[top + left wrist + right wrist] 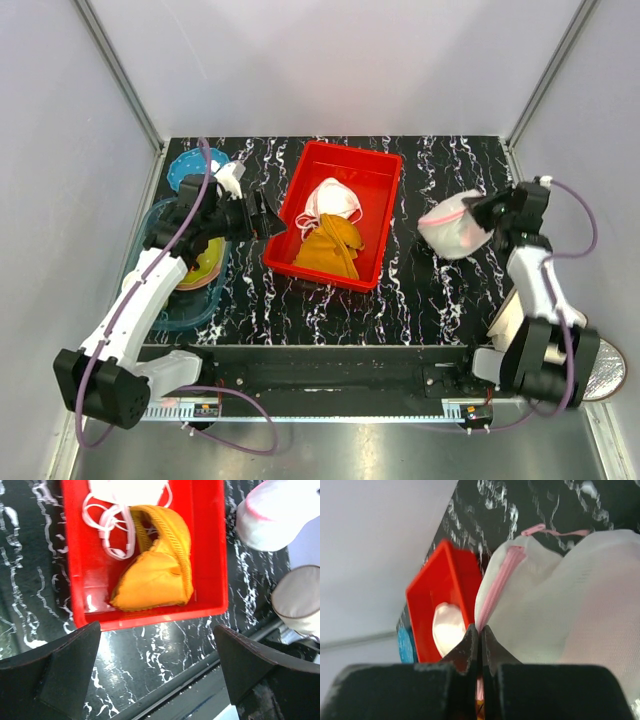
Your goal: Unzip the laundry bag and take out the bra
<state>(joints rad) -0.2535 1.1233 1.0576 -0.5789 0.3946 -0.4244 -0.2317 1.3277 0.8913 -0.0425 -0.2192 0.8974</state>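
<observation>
laundry bag (455, 225) is held up near the right edge of the bench, its pink zipper edging (495, 590) pinched between the closed fingers of the right gripper (480, 637). the left gripper (268, 218) is spread wide and empty beside the red tray (385, 165). the zip is best drawn open by that free gripper while the edging is pulled taut.

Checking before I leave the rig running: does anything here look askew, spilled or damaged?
Nothing looks spilled or damaged. The red bin sits skewed to the edges of the table. The laundry bag is bunched up, with the right gripper pinching its pink zipper edging.
</observation>
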